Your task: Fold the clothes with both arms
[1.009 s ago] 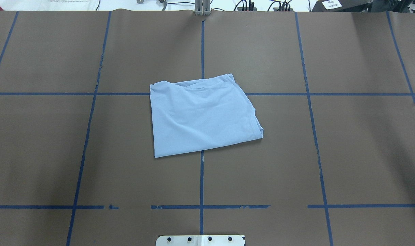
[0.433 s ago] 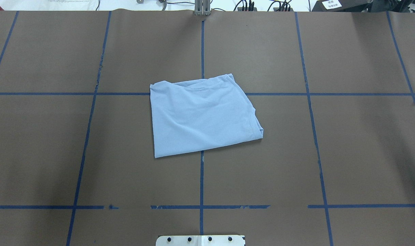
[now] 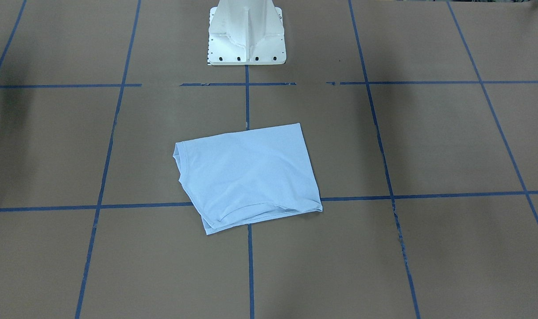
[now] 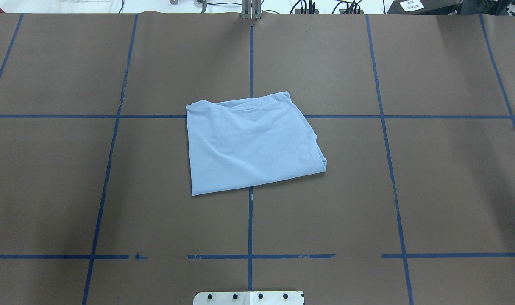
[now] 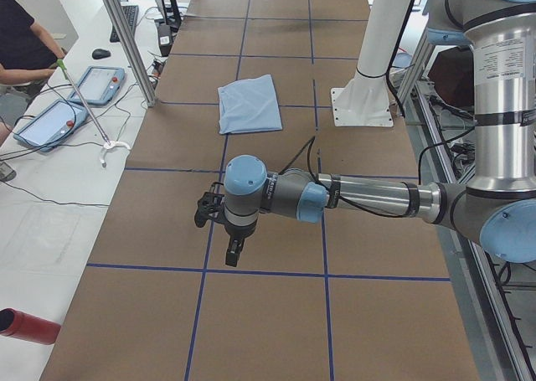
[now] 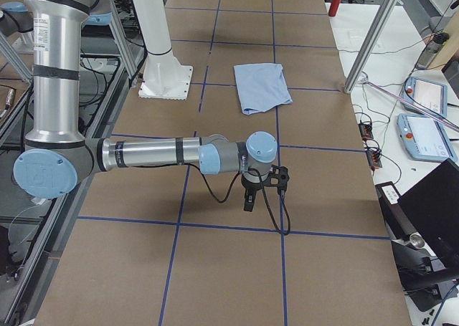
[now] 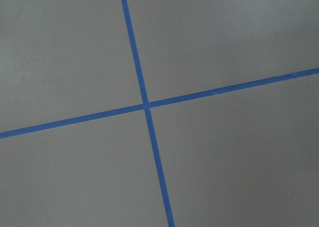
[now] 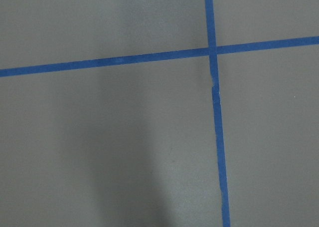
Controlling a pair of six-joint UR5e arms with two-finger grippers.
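The light blue folded T-shirt (image 4: 249, 146) is lying flat in a rough rectangle on the brown paper-covered table (image 4: 431, 190), well apart from both claws and roughly between them. The left arm's black two-finger claw (image 5: 235, 249) hangs pointing down over a crossing of blue tape lines (image 7: 146, 106). Same deal for the right arm's black two-finger claw (image 6: 248, 201). Honestly can't tell how far open either one is, and neither touches the shirt.
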